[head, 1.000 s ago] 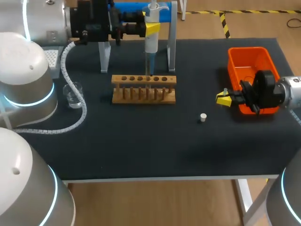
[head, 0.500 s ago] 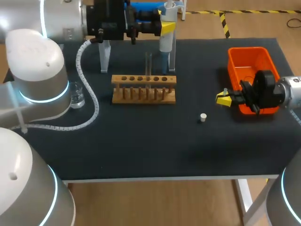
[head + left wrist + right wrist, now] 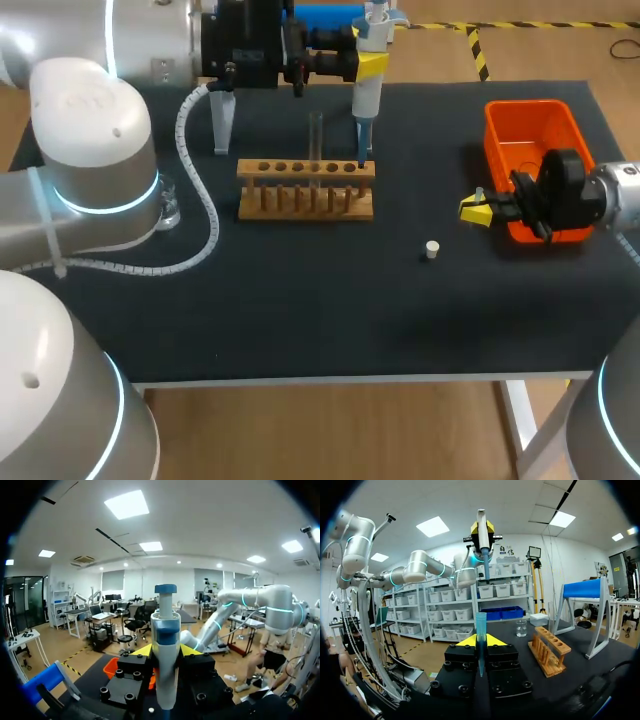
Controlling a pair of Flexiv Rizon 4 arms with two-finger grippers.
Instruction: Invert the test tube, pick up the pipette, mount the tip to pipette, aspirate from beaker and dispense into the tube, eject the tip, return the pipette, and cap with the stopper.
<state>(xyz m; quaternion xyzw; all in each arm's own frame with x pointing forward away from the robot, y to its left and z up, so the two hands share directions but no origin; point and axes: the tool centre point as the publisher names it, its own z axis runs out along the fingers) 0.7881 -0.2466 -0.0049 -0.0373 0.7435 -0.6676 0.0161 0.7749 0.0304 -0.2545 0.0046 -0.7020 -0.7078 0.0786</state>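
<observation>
A: Table (image 3: 300, 310): rack (image 3: 306, 190) at the middle, orange bin (image 3: 530, 125) to the right. Left gripper (image 3: 166, 650)?
B: Clamped on the pipette (image 3: 367, 80), upright above the rack's right end.
A: Right gripper (image 3: 480, 641)?
B: Closed on a blue tip (image 3: 480, 625) beside the bin. Test tube (image 3: 316, 140) racked; stopper (image 3: 432, 249) loose on table.

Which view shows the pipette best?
Head view: the pipette shows full length, held by the left gripper, its lower end near the wooden rack. Left wrist view shows only its upper body and plunger; right wrist view shows it small and distant.
</observation>
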